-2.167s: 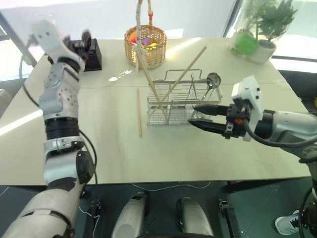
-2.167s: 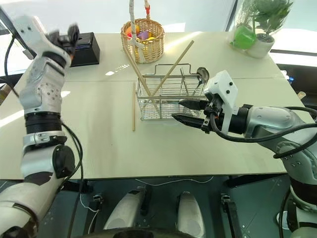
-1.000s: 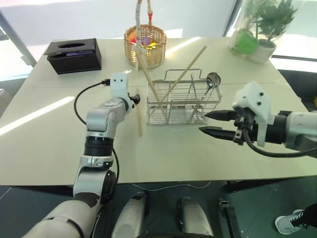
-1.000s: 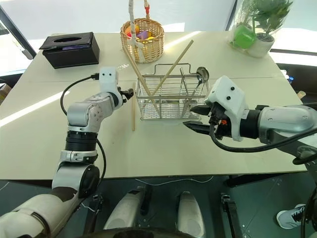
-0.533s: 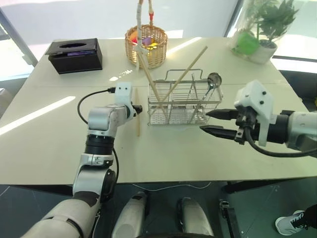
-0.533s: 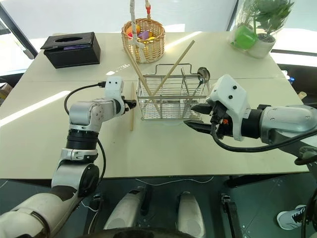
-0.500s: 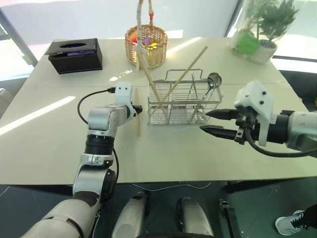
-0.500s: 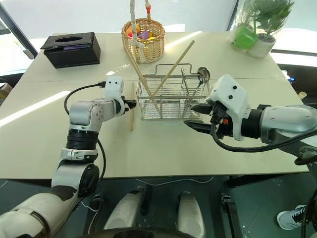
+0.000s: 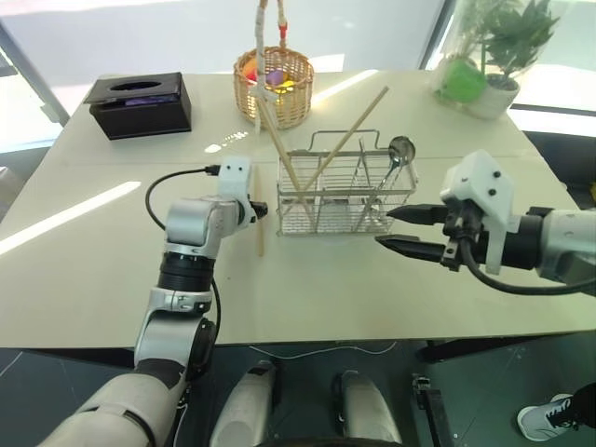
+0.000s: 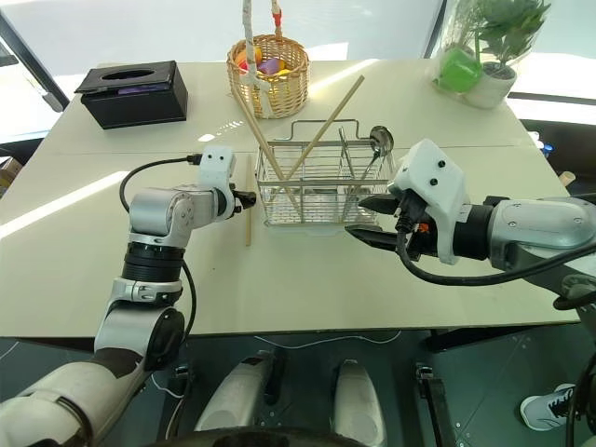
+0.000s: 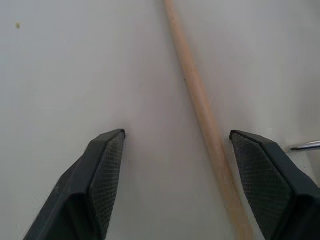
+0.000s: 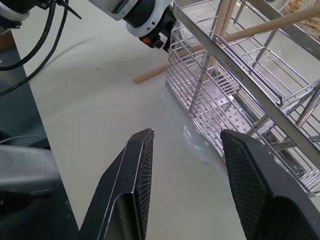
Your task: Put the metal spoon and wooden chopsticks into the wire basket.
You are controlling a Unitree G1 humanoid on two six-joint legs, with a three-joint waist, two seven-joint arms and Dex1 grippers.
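The left gripper has swung down from high by the tissue box to the table, where its parted fingers now straddle the loose chopstick lying beside the wire basket.

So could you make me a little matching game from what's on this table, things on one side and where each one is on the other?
Things:
1. metal spoon
2. loose chopstick
3. tissue box
4. potted plant

Places:
A. far left corner of the table
B. lying flat on the table, between the open fingers of the left gripper
C. standing in the right end of the wire basket
D. far right corner of the table

Pairs: 1-C, 2-B, 3-A, 4-D
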